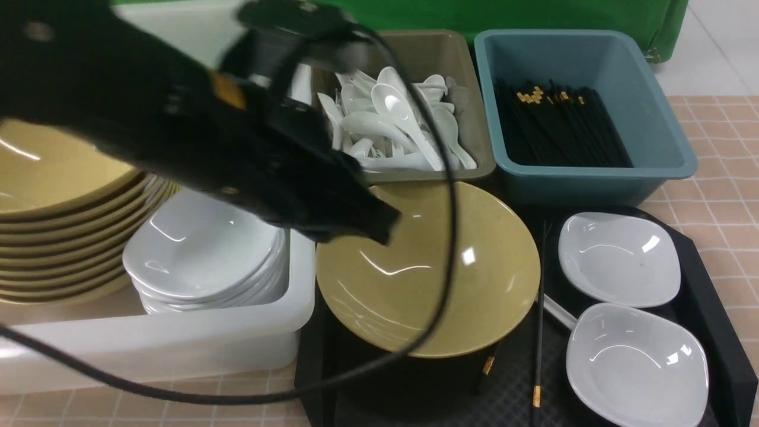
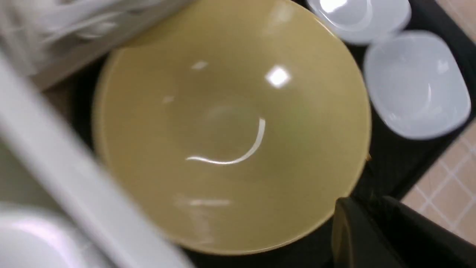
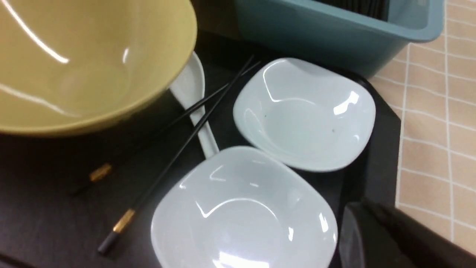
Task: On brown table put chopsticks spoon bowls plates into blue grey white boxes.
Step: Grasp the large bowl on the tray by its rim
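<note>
bowl [image 1: 474,267], yellow, sits right beneath left gripper [image 1: 379,225].

Mustard-yellow bowl [image 1: 427,267] gleaming in the middle, on a black tray [image 1: 705,284]. Two glossy white plates [image 1: 619,258] there too, and black chopsticks [image 1: 538,356] banded in gold. The blue-grey box [image 1: 584,172] holds more black sticks, flecked with gold. In the taupe-grey box [image 1: 468,77], white spoons [image 1: 391,127]. In the white box [image 1: 178,344], white stacked dishes [image 1: 201,249] and yellow stacked bowls [image 1: 59,237], their edges striped dark brown. The table [image 1: 723,154] is peach with a pale grid.
</note>
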{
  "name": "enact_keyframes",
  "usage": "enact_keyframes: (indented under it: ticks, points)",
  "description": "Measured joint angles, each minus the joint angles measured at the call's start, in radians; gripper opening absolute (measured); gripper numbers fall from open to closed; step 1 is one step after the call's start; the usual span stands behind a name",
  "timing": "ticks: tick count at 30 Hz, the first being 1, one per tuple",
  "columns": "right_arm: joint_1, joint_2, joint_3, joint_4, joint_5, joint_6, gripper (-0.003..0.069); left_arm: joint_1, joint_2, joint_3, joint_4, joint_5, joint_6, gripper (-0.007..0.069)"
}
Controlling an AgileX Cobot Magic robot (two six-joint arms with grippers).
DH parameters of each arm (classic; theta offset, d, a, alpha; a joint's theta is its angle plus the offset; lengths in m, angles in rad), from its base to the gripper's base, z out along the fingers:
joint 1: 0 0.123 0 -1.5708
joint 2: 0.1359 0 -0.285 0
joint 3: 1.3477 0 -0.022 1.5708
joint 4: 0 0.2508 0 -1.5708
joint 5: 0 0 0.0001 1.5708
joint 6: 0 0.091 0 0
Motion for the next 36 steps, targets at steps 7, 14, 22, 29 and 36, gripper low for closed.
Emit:
enact_keyframes:
  ticks: [7,14,22,29,36]
  points:
    - [0.028,0.001,0.020,0.010,-0.027,0.011,0.0036,-0.108,0.236,-0.103,0.121,-0.017,-0.016,0.0004]
    - [0.042,0.001,0.021,0.016,-0.041,0.012,0.0036,-0.111,0.466,-0.163,0.163,-0.090,-0.028,0.0004]
    - [0.042,0.001,0.023,0.017,-0.046,0.012,0.0038,-0.126,0.558,-0.251,-0.116,-0.012,0.043,0.0004]
    - [0.042,0.001,0.023,0.018,-0.046,0.012,0.0038,-0.137,0.512,-0.376,-0.279,0.049,0.138,0.0008]
    - [0.042,0.001,0.023,0.019,-0.046,0.012,0.0038,-0.136,0.513,-0.402,0.013,0.051,0.141,0.0017]
